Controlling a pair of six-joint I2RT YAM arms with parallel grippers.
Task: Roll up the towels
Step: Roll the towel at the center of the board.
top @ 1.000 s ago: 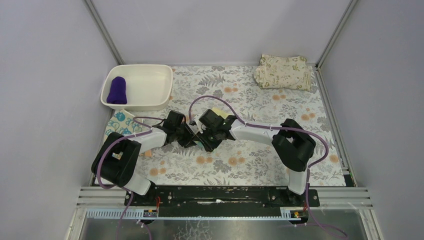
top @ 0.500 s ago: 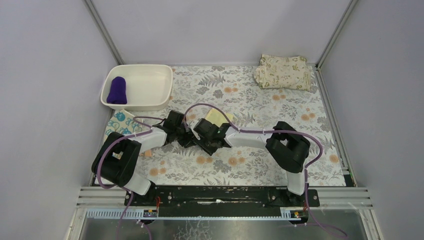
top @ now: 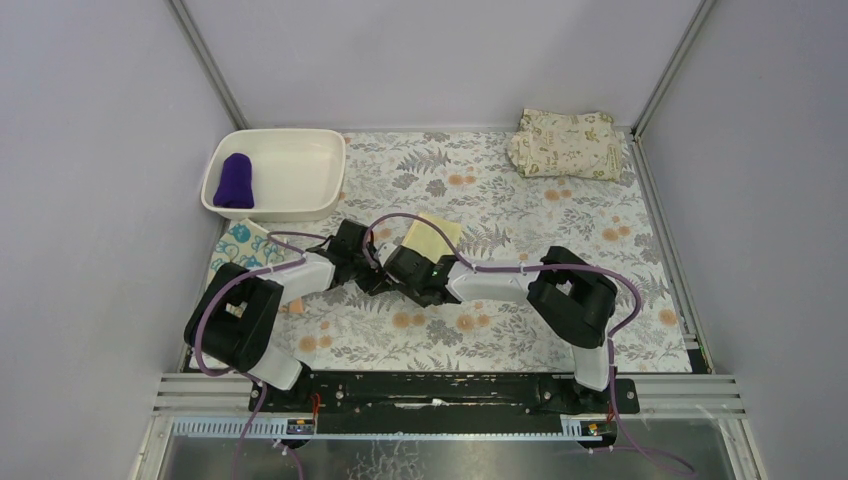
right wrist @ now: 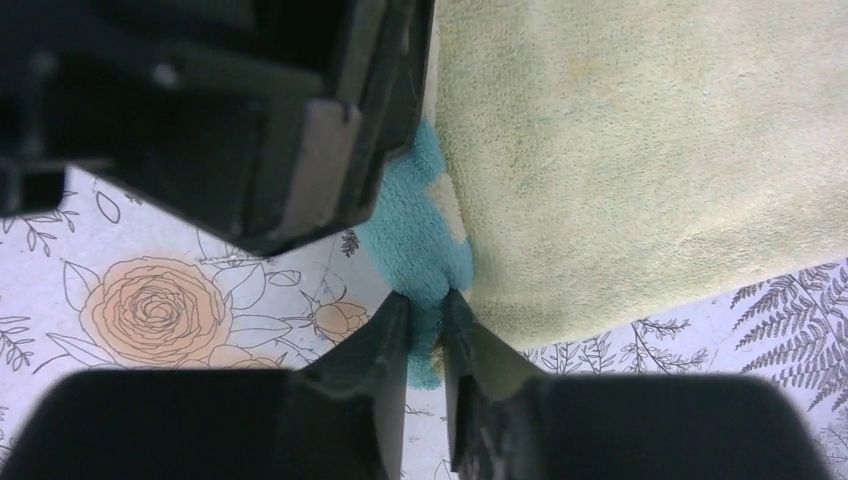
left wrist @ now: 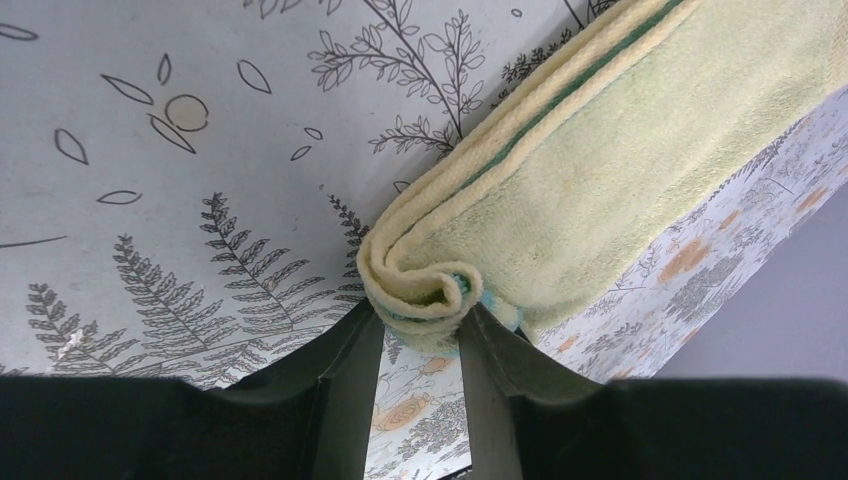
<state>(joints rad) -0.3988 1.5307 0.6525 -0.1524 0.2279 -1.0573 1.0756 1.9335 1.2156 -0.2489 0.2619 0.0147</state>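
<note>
The pale yellow towel with teal marks (top: 430,236) lies mid-table, its near end curled into a small roll (left wrist: 420,285). My left gripper (left wrist: 418,322) is shut on that rolled end. My right gripper (right wrist: 425,310) is shut on the same towel's teal-marked corner (right wrist: 420,235), right beside the left gripper (top: 372,272); the right one shows in the top view too (top: 410,280). The dark purple towel (top: 235,180) lies rolled in the white tub (top: 300,205). The teal towel with white swirls (top: 240,243) lies flat at the left, partly under my left arm.
A larger beige leaf-printed folded cloth (top: 567,143) lies at the back right corner. A floral mat (top: 500,320) covers the table. Grey walls close in left, right and behind. The left gripper's body fills the upper left of the right wrist view (right wrist: 220,110).
The right gripper has turned and come down slightly at the towel's end; more of the yellow towel now shows beyond it. The right arm has swung further left.
</note>
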